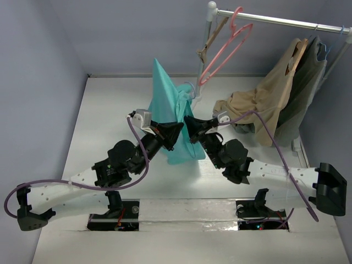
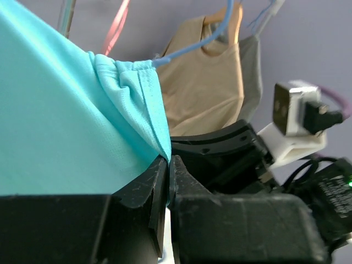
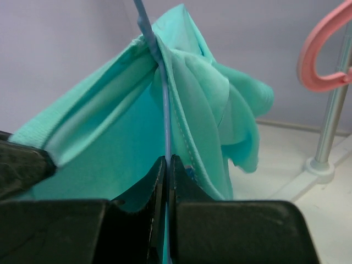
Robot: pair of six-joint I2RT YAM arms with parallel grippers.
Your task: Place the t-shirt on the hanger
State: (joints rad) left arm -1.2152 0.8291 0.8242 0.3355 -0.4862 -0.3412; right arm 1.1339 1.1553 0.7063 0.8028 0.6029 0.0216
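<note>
I see the t-shirt point(image 1: 166, 107) held up in the air over the middle of the table point(image 1: 110, 104). It stands up like a tent with a sharp tip on top. Its low end hangs down between my two arms.

My left gripper point(image 2: 168, 165) is clenched tight. It pinches a bunched edge of the t-shirt between its fingers. My right gripper point(image 3: 166, 163) is clenched tight too. The thin blue wire of the hanger point(image 3: 165, 104) runs straight down into its jaws, so it is grasping the hanger. Some green cloth sits close by the jaws as well, but I cannot tell if it is pinched.

The two grippers are very near each other, tip to tip, low on the t-shirt. From the left wrist camera, the blue wire pokes out of the bunched edge of the cloth. So part of the hanger is inside the t-shirt. I cannot see how far in it goes.

Nothing on the table is a box or a bin. The only thing that holds stuff is the rack point(image 1: 275, 21) at the back right. On it hang a pink hanger point(image 1: 228, 49) and a brown hanger point(image 1: 212, 37), both bare. Further along hang a tan shirt point(image 1: 264, 102) and a dark shirt point(image 1: 308, 82). The tan shirt's low end rests on the table.
</note>
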